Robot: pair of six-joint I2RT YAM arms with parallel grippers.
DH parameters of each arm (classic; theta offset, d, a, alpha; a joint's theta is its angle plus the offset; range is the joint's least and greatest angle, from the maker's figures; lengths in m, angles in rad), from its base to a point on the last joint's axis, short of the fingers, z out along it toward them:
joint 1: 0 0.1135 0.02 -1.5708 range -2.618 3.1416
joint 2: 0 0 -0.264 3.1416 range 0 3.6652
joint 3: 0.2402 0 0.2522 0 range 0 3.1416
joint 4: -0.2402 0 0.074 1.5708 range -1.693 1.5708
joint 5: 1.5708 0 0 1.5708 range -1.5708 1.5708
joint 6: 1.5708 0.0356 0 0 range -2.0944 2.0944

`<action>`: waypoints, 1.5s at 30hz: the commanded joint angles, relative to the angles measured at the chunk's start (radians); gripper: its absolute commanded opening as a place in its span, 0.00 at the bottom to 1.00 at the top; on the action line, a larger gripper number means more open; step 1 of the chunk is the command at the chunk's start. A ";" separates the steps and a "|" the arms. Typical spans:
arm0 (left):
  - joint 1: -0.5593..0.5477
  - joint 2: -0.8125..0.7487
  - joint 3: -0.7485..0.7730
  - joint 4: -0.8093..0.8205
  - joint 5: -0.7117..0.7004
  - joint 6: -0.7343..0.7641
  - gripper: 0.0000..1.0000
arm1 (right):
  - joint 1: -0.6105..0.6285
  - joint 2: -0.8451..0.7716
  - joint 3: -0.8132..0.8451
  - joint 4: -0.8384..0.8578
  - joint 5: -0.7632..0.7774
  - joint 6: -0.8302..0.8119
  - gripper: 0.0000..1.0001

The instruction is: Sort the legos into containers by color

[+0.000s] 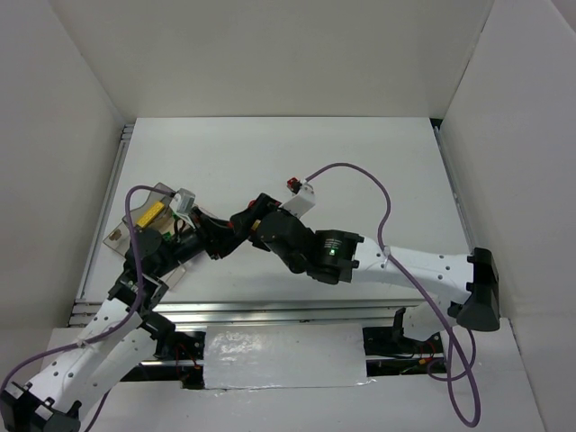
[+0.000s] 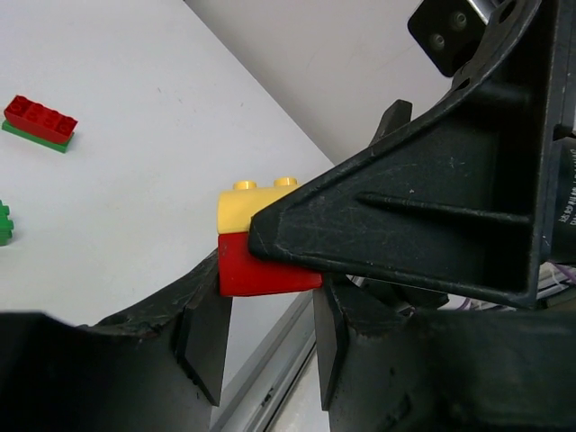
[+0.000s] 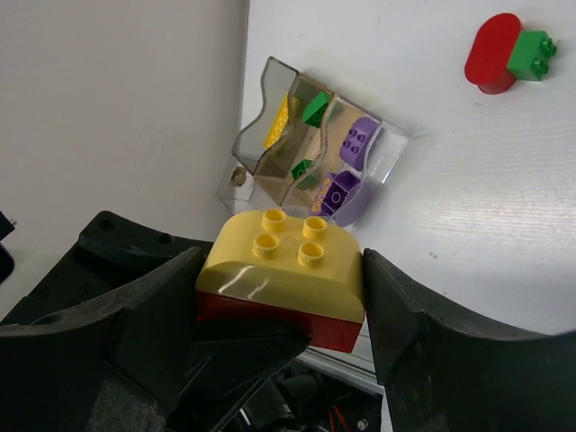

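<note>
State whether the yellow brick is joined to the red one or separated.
Joined: yellow brick sits stacked on red brick, no gap, between the right fingers.

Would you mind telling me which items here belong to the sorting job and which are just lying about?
Job: yellow-on-red stack; clear tray; bricks inside it; red-and-green pair; red-on-green stack; green brick.
Lying about: purple cable; foil patch.

White tabletop (image 1: 270,162), brightly lit, enclosed by white back wall (image 1: 270,54), white left wall (image 1: 45,180), white right wall (image 1: 513,162), aluminium rail (image 1: 270,310) along table's near edge
</note>
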State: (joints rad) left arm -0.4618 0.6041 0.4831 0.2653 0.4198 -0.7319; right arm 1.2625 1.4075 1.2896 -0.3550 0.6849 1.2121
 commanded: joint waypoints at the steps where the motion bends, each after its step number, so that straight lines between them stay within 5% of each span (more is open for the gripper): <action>1: -0.006 -0.027 0.015 0.019 -0.022 0.023 0.00 | 0.011 -0.077 -0.073 0.149 -0.064 -0.060 0.48; 3: -0.005 -0.050 0.009 -0.003 -0.027 0.035 0.00 | -0.012 -0.139 -0.117 0.197 -0.085 -0.060 0.83; 6: -0.003 -0.078 0.014 -0.049 -0.029 0.055 0.00 | -0.050 -0.226 -0.205 0.261 -0.120 -0.113 1.00; 11: -0.005 -0.056 0.107 -0.231 -0.015 0.118 0.00 | -0.141 -0.388 -0.308 0.308 -0.160 -0.320 1.00; 14: -0.005 -0.053 0.179 -0.329 0.010 0.138 0.00 | -0.264 -0.468 -0.406 0.492 -0.539 -0.611 1.00; 15: -0.003 -0.053 0.198 -0.390 0.023 0.147 0.00 | -0.334 -0.473 -0.414 0.511 -0.854 -0.675 1.00; 16: -0.003 -0.058 0.230 -0.415 0.086 0.175 0.00 | -0.356 -0.473 -0.403 0.507 -0.986 -0.731 1.00; 19: -0.003 -0.063 0.296 -0.523 0.215 0.241 0.00 | -0.361 -0.453 -0.343 0.435 -1.271 -0.893 0.99; 23: -0.003 -0.078 0.330 -0.587 0.364 0.298 0.00 | -0.354 -0.412 -0.346 0.537 -1.415 -0.886 0.99; 33: -0.003 -0.152 0.270 -0.469 0.485 0.233 0.00 | -0.221 -0.234 -0.256 0.579 -1.386 -0.908 0.80; 41: -0.003 -0.142 0.249 -0.468 0.493 0.241 0.00 | -0.193 -0.229 -0.263 0.653 -1.432 -0.915 0.36; 45: -0.003 -0.142 0.258 -0.506 0.487 0.270 0.00 | -0.192 -0.254 -0.286 0.650 -1.397 -0.936 0.22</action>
State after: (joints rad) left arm -0.4614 0.4538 0.7441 -0.2501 0.8864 -0.4953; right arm 1.0504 1.1919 0.9909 0.1753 -0.6907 0.3122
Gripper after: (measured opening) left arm 0.479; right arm 0.449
